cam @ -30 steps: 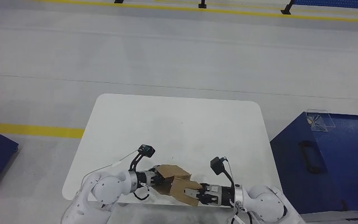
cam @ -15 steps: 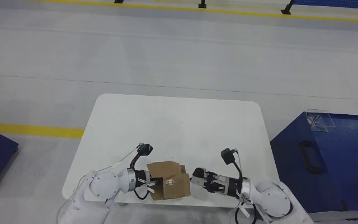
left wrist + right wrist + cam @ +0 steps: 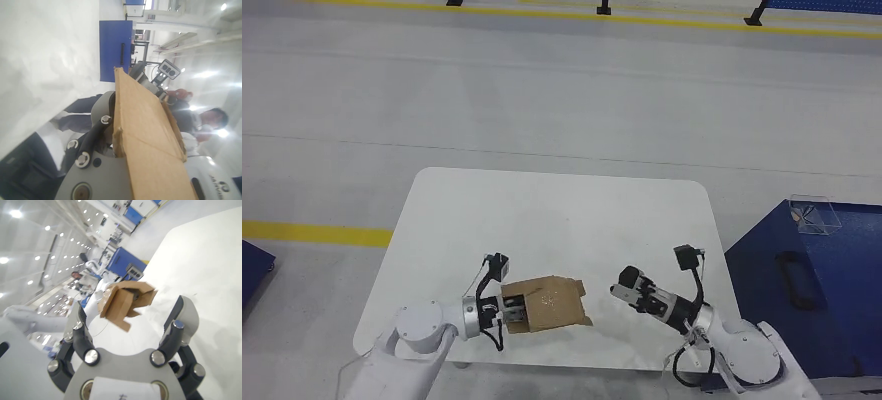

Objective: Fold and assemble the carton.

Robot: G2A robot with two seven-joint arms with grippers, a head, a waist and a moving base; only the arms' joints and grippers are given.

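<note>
The carton (image 3: 550, 302) is a brown cardboard box, partly folded, held well above the white table (image 3: 542, 210) near its front edge. My left gripper (image 3: 510, 308) is shut on the carton's left wall. In the left wrist view the carton (image 3: 147, 136) runs across the front, with one of the left gripper's fingers (image 3: 103, 113) against its edge and the other finger hidden behind the cardboard. My right gripper (image 3: 626, 281) stands open to the right of the carton, a short gap away. The right wrist view shows the carton (image 3: 121, 302) beyond my open right gripper (image 3: 130, 304), loose flaps hanging from it.
A blue cabinet (image 3: 812, 290) stands off the table's right side with a clear plastic box (image 3: 814, 213) on top. The table's back half is bare white surface. Both arms are close to the front edge.
My right gripper has drawn back from the carton, rightward and farther up the table, and now stands open. My left gripper has turned the carton and carried it slightly away from the table's front edge.
</note>
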